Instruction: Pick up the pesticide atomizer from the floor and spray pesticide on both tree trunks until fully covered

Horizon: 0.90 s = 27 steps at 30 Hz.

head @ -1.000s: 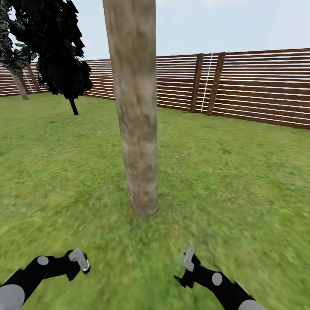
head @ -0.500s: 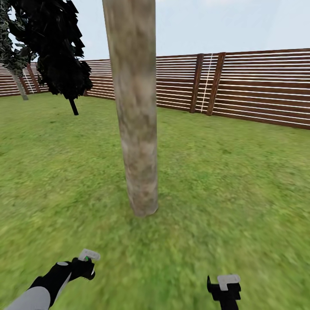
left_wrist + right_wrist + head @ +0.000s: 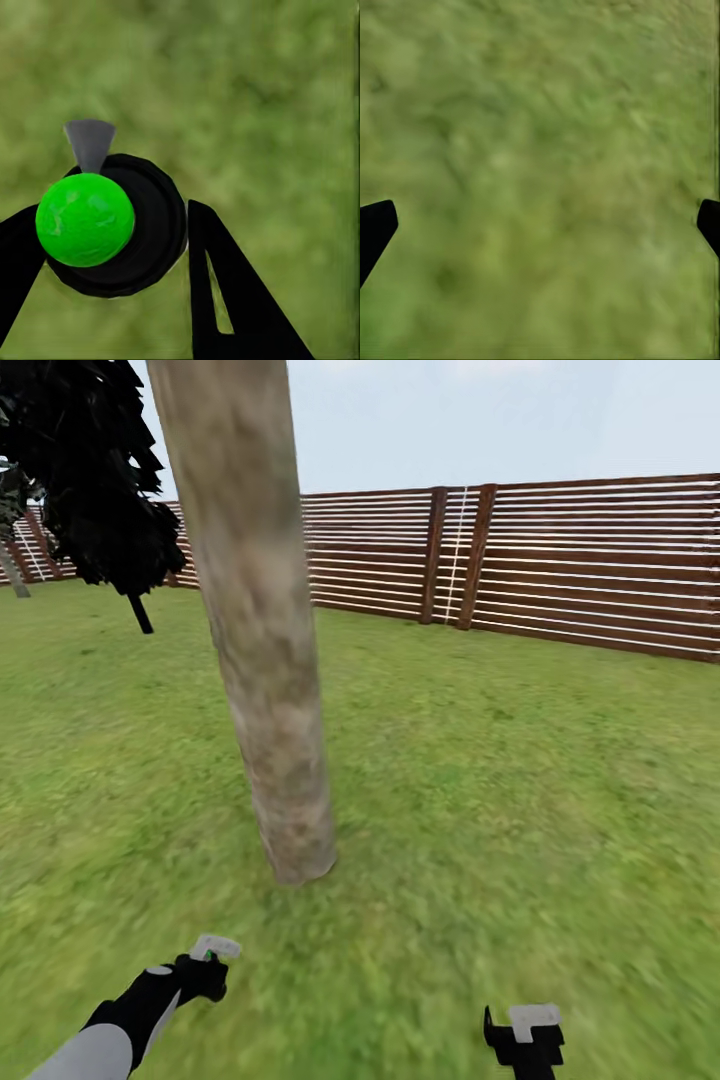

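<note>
Head view: thick pale tree trunk (image 3: 262, 660) rising from the lawn (image 3: 500, 780) just ahead, slatted fence (image 3: 560, 570) behind, black cone tree (image 3: 85, 480) off left. Left gripper (image 3: 205, 965) low and short of the trunk; right gripper (image 3: 528, 1032) low too.

Left wrist view: fingers (image 3: 225, 300) clamped on the pesticide atomizer (image 3: 112, 225), round dark body, bright green cap. Pickup done; no spray visible, both trunks seemingly left.

Right wrist view: fingers (image 3: 375, 229) wide apart, empty over grass.
</note>
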{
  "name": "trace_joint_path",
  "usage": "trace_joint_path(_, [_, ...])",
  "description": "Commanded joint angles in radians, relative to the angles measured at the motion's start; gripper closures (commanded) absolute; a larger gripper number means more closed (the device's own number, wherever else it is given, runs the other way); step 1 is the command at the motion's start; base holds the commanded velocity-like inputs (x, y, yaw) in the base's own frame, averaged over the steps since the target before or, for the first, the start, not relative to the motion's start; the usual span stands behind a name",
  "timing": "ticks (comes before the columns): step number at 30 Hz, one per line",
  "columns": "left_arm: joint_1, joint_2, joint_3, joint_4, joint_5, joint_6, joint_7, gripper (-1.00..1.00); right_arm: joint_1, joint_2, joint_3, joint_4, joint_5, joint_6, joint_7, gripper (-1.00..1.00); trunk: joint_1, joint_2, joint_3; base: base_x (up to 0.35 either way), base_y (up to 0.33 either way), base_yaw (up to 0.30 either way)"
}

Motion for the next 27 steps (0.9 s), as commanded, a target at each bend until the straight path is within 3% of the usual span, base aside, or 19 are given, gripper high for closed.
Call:
trace_joint_path(1, [0.000, -0.001, -0.001, -0.001, 0.008, 0.000, 0.004, 1.00, 0.000, 0.000, -0.001, 0.000, 0.000, 0.000, 0.000, -1.00, 0.000, 0.000, 0.001, 0.252, -0.228, -0.240])
trace_joint_path(7, [-0.003, -0.007, -0.004, -0.001, 0.038, 0.001, 0.005, 1.00, 0.000, -0.002, -0.001, -0.002, -0.025, 0.000, 0.000, -1.00, 0.000, 0.000, 0.004, 0.116, -0.083, -0.201])
trace_joint_path(9, [-0.014, -0.035, -0.005, -0.001, 0.039, 0.013, 0.006, 1.00, 0.000, -0.001, 0.000, -0.002, -0.026, -0.001, -0.001, -1.00, 0.000, 0.000, 0.004, 0.004, -0.003, -0.034])
trace_joint_path(11, [-0.034, -0.073, -0.008, -0.003, 0.039, 0.093, 0.006, 1.00, 0.000, -0.001, 0.000, -0.002, -0.025, -0.001, -0.001, -1.00, 0.000, 0.000, 0.004, 0.001, -0.001, -0.008])
trace_joint_path(12, [-0.043, -0.078, -0.007, -0.011, 0.040, 0.142, 0.003, 1.00, 0.000, -0.001, 0.000, -0.002, -0.025, -0.001, -0.001, -1.00, 0.000, 0.000, 0.004, 0.000, 0.000, -0.003])
trace_joint_path(14, [-0.048, -0.057, -0.003, -0.077, 0.040, 0.198, -0.006, 1.00, 0.000, -0.002, 0.000, -0.001, -0.025, -0.002, -0.001, -1.00, 0.000, 0.000, 0.004, 0.000, 0.000, -0.001])
trace_joint_path(15, [-0.047, -0.031, 0.007, -0.099, 0.042, 0.205, -0.012, 1.00, 0.000, -0.002, 0.000, -0.002, -0.025, -0.002, -0.001, -1.00, 0.000, 0.000, 0.004, 0.000, 0.000, 0.000])
trace_joint_path(17, [-0.047, -0.008, 0.028, -0.111, 0.051, 0.208, -0.043, 1.00, 0.000, -0.002, 0.000, -0.002, -0.025, -0.002, -0.001, -1.00, 0.000, 0.000, 0.004, 0.000, 0.000, 0.000])
trace_joint_path(18, [-0.046, -0.009, 0.031, -0.113, 0.053, 0.208, -0.055, 1.00, 0.000, -0.002, 0.000, -0.001, -0.025, -0.002, -0.001, -1.00, 0.000, 0.000, 0.004, 0.000, 0.000, 0.000])
trace_joint_path(21, [-0.052, -0.072, 0.029, -0.117, 0.056, 0.208, -0.077, 1.00, 0.000, -0.002, 0.000, 0.000, -0.025, -0.002, -0.001, -1.00, 0.000, 0.000, 0.004, 0.000, 0.000, 0.000])
trace_joint_path(23, [-0.055, -0.081, 0.028, -0.118, 0.056, 0.208, -0.079, 1.00, 0.000, -0.002, 0.000, 0.000, -0.025, -0.001, -0.001, -1.00, 0.000, 0.000, 0.004, -0.124, 0.000, 0.000])
trace_joint_path(27, [-0.057, -0.075, 0.034, -0.209, 0.057, 0.215, -0.081, 1.00, 0.000, -0.005, 0.000, 0.000, -0.025, 0.000, -0.001, -1.00, 0.000, 0.000, 0.004, -0.173, 0.000, 0.000])
